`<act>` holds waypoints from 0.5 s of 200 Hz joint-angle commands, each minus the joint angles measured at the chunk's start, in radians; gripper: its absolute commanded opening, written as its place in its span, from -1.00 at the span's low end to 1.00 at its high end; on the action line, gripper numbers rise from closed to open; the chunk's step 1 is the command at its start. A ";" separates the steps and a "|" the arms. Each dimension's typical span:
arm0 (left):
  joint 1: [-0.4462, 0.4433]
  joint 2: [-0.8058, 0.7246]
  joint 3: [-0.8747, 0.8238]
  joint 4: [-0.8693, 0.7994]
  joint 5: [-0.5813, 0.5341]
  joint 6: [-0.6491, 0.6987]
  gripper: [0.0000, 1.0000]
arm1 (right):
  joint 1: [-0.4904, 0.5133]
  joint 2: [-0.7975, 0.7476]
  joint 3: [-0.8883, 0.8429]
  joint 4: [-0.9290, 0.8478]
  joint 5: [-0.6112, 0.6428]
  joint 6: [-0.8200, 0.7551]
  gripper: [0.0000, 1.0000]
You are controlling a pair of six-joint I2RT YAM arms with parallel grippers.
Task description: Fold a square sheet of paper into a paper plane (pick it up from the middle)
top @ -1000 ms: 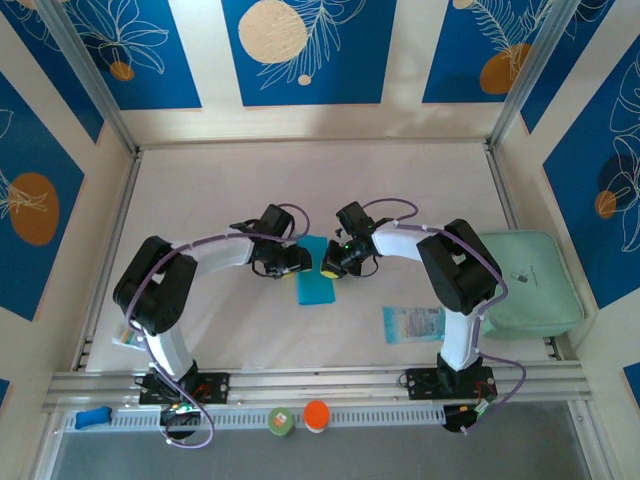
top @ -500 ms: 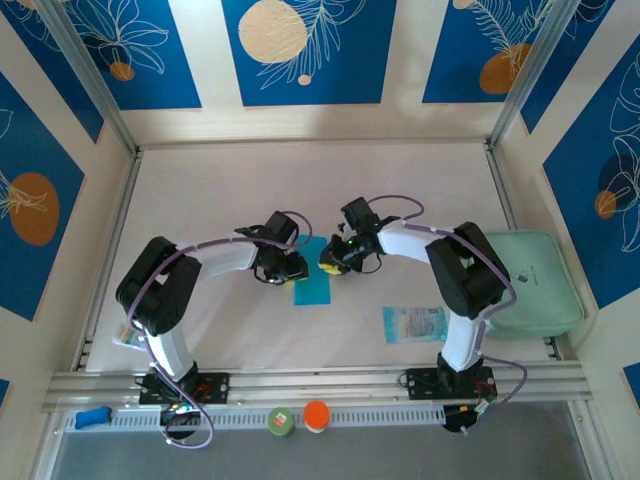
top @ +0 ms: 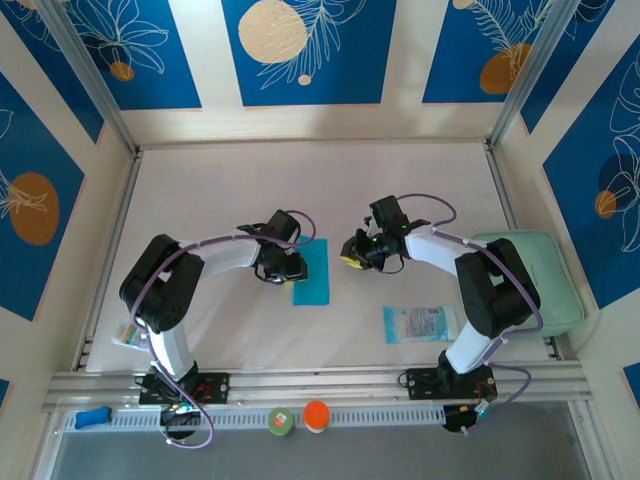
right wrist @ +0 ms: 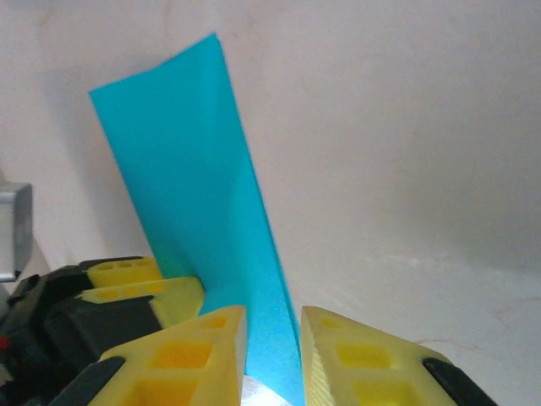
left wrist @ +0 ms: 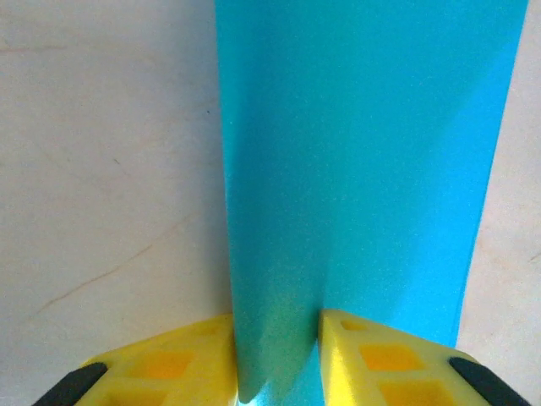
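Your left pincer (left wrist: 279, 372) is clamped on the square sheet of paper (top: 312, 272): in the left wrist view its two yellow fingers (left wrist: 380, 355) sit close together with a raised ridge of the cyan sheet pinched in the narrow gap between them, paper touching both inner faces. From that pinch the sheet runs away across the table (top: 220, 190), and a soft crease line goes up from the grip. From above, that grip is on the sheet's left edge, about halfway along it, and the paper reads as a rectangle longer than it is wide, lying near the middle of the table between the two wrists. Your right pincer (top: 350, 260) has its jaws only slightly parted and grasps nothing. In the right wrist view you see the cyan edge through the slim gap between its fingers (right wrist: 203, 347), with the left pincer's yellow tips just to the left, but from above it stands just off the sheet's right edge with bare table between them. To the right and nearer the bases, a pale printed packet (top: 415, 323) lies flat, well apart from the paper. A mint-green bin (top: 540, 295) sits at the table's right side, partly under the right arm. An orange round thing (top: 316, 415), a green one (top: 281, 421) and a small blue item (top: 92, 416) rest along the near rail, away from the work. Nothing lies between either pincer and the sheet.
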 commanded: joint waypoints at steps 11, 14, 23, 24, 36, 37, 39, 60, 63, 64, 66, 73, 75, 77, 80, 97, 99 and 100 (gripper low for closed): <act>-0.014 0.067 -0.026 -0.048 -0.047 -0.029 -0.36 | -0.003 -0.018 -0.019 0.000 -0.004 -0.014 -0.54; -0.015 0.069 -0.027 -0.048 -0.048 -0.033 -0.35 | -0.004 -0.017 -0.018 0.000 -0.006 -0.014 -0.54; -0.015 0.073 -0.026 -0.043 -0.046 -0.045 -0.34 | -0.004 -0.012 -0.014 0.001 -0.009 -0.014 -0.55; -0.015 0.073 -0.027 -0.042 -0.045 -0.046 -0.34 | -0.003 -0.011 -0.014 0.001 -0.009 -0.015 -0.55; -0.015 0.077 -0.030 -0.032 -0.038 -0.056 -0.32 | -0.003 -0.005 -0.009 0.002 -0.012 -0.016 -0.55; -0.016 0.078 -0.030 -0.031 -0.037 -0.057 -0.32 | -0.004 -0.005 -0.009 0.002 -0.012 -0.016 -0.55; -0.016 0.079 -0.030 -0.032 -0.036 -0.057 -0.32 | -0.003 -0.004 -0.008 0.002 -0.012 -0.017 -0.55; -0.016 0.086 -0.027 -0.046 -0.040 -0.051 -0.31 | -0.003 0.005 -0.005 0.004 -0.018 -0.018 -0.56; -0.017 0.087 -0.026 -0.047 -0.041 -0.049 -0.31 | -0.003 0.005 -0.005 0.005 -0.019 -0.017 -0.56; -0.016 0.087 -0.027 -0.047 -0.041 -0.048 -0.31 | -0.002 0.006 -0.005 0.006 -0.019 -0.017 -0.56; -0.016 0.088 -0.027 -0.049 -0.041 -0.048 -0.30 | -0.003 0.007 -0.005 0.006 -0.020 -0.017 -0.55; -0.016 0.091 -0.029 -0.054 -0.041 -0.046 -0.30 | -0.002 0.009 -0.006 0.009 -0.022 -0.017 -0.56; -0.016 0.091 -0.028 -0.056 -0.041 -0.046 -0.30 | -0.003 0.009 -0.006 0.010 -0.022 -0.017 -0.55; -0.016 0.093 -0.029 -0.056 -0.043 -0.045 -0.30 | -0.002 0.010 -0.006 0.011 -0.023 -0.018 -0.55; -0.016 0.093 -0.029 -0.060 -0.043 -0.046 -0.30 | -0.001 0.011 -0.006 0.012 -0.025 -0.017 -0.55; -0.017 0.098 -0.036 -0.061 -0.044 -0.046 -0.30 | 0.002 0.016 -0.008 0.018 -0.030 -0.017 -0.55; -0.017 0.099 -0.036 -0.062 -0.045 -0.048 -0.30 | 0.004 0.016 -0.008 0.018 -0.031 -0.017 -0.56; -0.017 0.099 -0.036 -0.062 -0.045 -0.047 -0.30 | 0.003 0.016 -0.008 0.018 -0.032 -0.017 -0.55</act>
